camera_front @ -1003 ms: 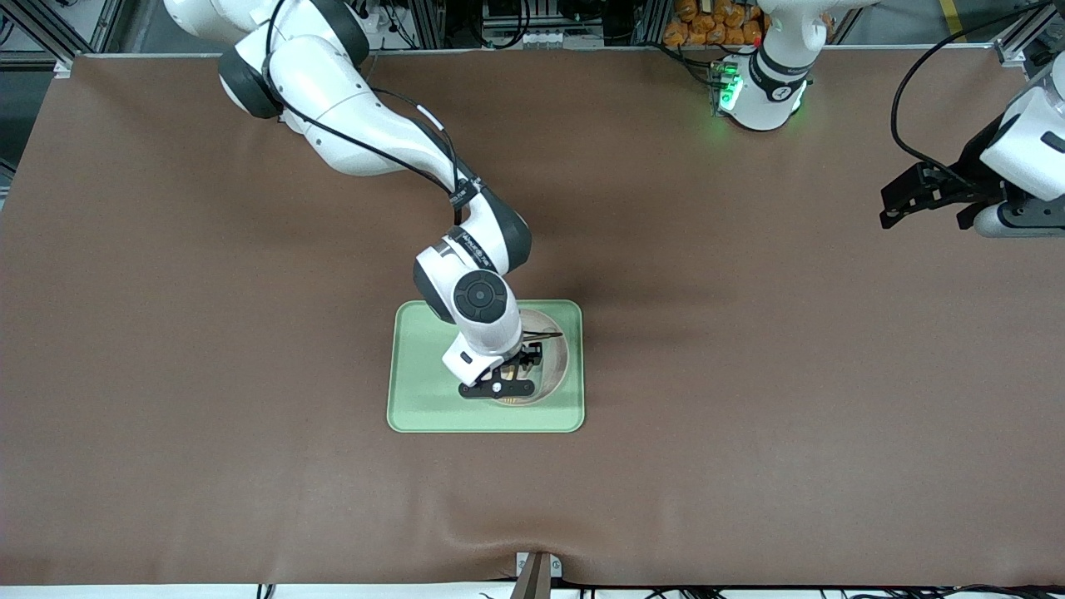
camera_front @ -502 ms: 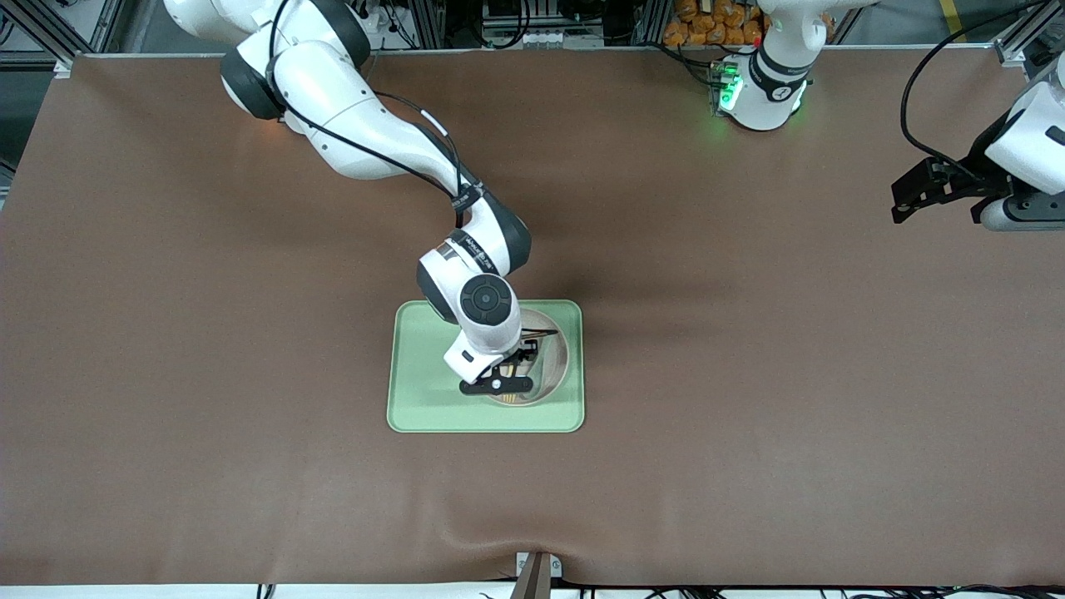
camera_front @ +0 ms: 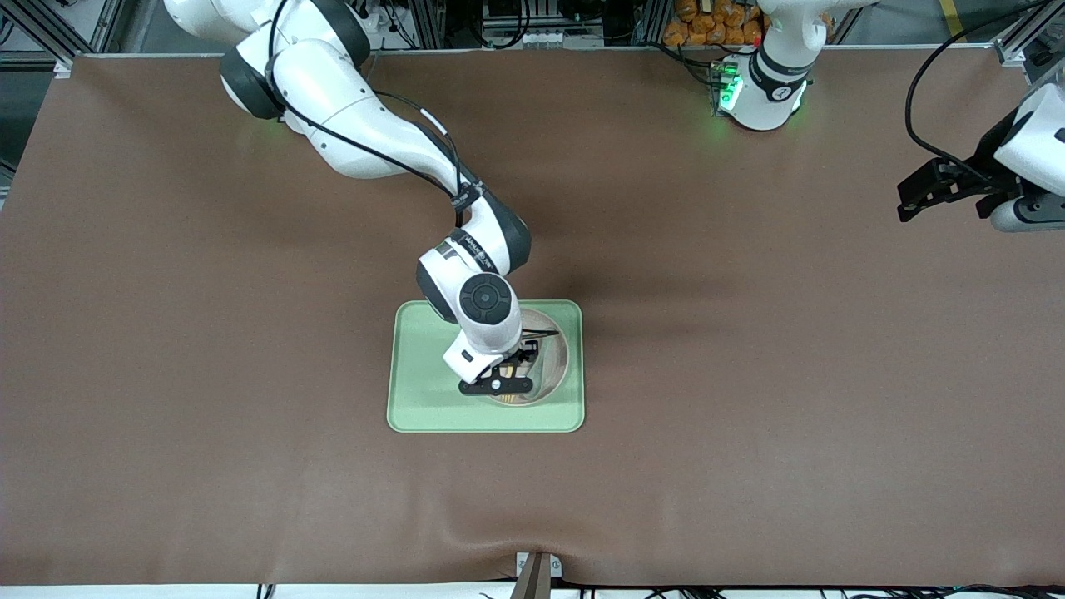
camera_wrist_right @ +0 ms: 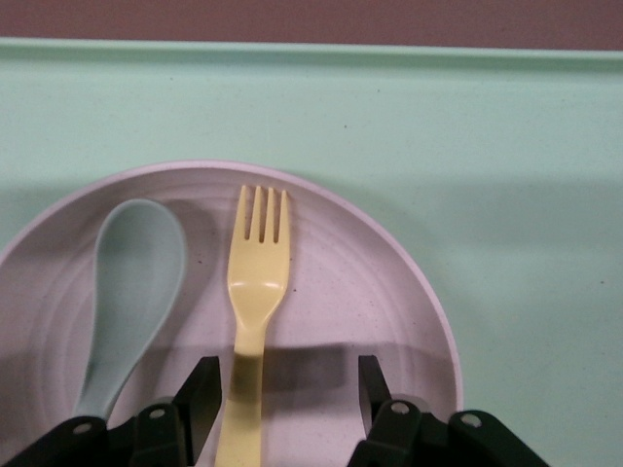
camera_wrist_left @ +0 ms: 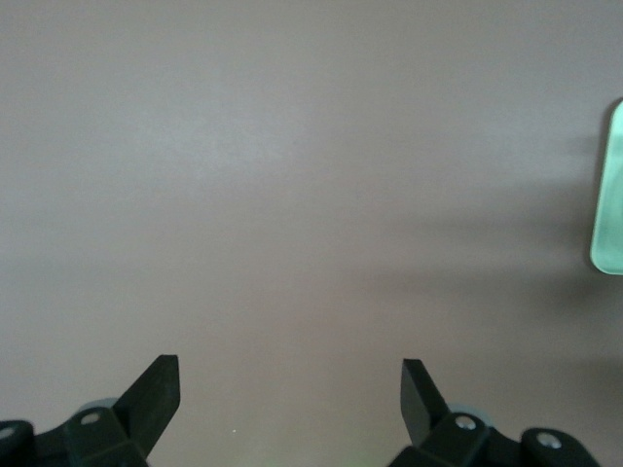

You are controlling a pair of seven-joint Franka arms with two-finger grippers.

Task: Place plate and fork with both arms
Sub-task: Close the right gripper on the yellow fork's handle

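my right gripper (camera_wrist_right: 282,389) straddles the fork (camera_wrist_right: 255,321) handle, jaws part open, holding nothing. the fork lies in the plate (camera_wrist_right: 389,292) on the green tray (camera_wrist_right: 506,146), beside the spoon (camera_wrist_right: 131,282). centre, then close squarely (avoid the spoon). my left gripper (camera_wrist_left: 290,389) waits wide open, empty, over bare table.

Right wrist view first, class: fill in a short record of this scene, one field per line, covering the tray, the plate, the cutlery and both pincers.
tray: light-green tray, flat on the brown table
plate: plate on the tray
fork: fork on the plate
spoon: grey-green spoon beside the fork, on the plate
right pincer: right pincer low over the plate, fingers astride the fork's handle, not touching it
left pincer: left pincer open over bare table, waiting
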